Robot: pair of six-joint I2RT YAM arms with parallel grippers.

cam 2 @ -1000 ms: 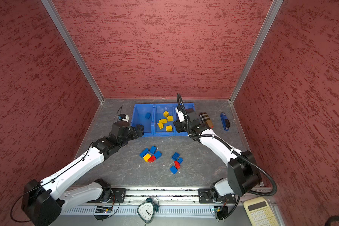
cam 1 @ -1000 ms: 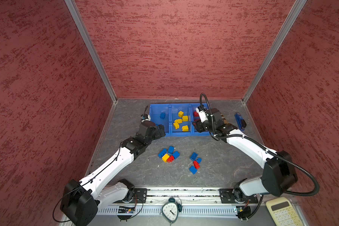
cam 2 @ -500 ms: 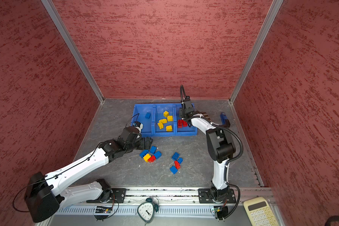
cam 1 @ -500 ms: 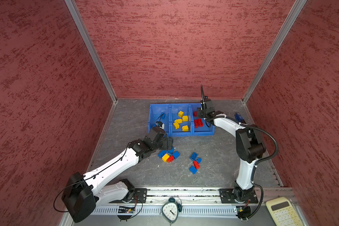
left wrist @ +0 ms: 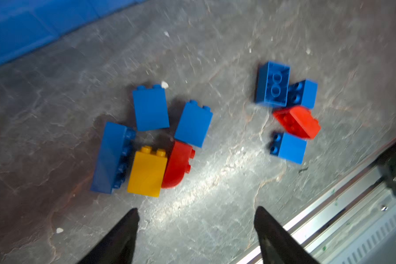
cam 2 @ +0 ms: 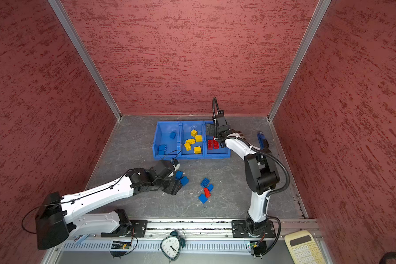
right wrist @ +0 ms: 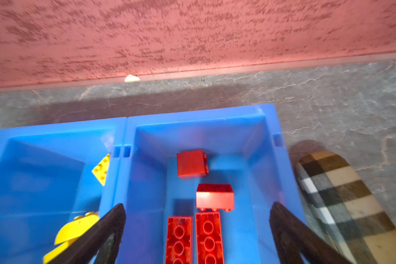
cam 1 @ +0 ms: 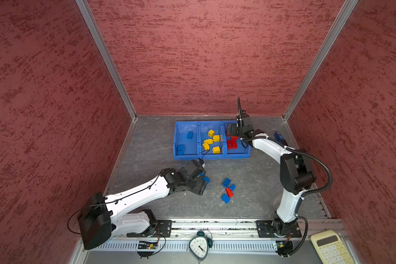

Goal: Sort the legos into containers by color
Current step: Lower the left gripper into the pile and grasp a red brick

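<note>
Grey marbled desk (cam 1: 151, 141), boxed in by red textured walls (cam 1: 204, 57) on three sides. Metal rail (cam 1: 215, 225) along lower edge of both top views.

Left wrist view motion-blurred. In both top views, nearer pile of loose legos (left wrist: 193, 124) mostly hidden under left arm (cam 1: 135, 196), only two blue bricks (cam 2: 183, 180) peeking out at centre. Plaid case (right wrist: 343, 201) nearly all covered by right arm (cam 1: 268, 146) in top views, clear only in right wrist view, against or just beside outer wall of right bin, cannot tell which. Blue stapler (cam 2: 260, 137) right of the bins, partly behind that arm. Calculator (cam 1: 329, 248) cut off at lower right corner.

Containers (cam 1: 212, 156) at upper centre of desk: blue legos (cam 1: 189, 134) in left bin, yellow legos (cam 1: 216, 149) in middle, red legos (cam 1: 234, 141) in right. Out on the desk, yellow brick (left wrist: 146, 174) touching rounded red brick (left wrist: 177, 168) and a long blue one. Second pile nearby, three blue around a red brick (left wrist: 297, 122).

Left pincer (left wrist: 196, 211) spread apart, empty, above bare desk near the piles. Right pincer (right wrist: 198, 205) spread wide, empty, over right bin. Alarm clock (cam 1: 199, 248) lower centre, below the rail.
</note>
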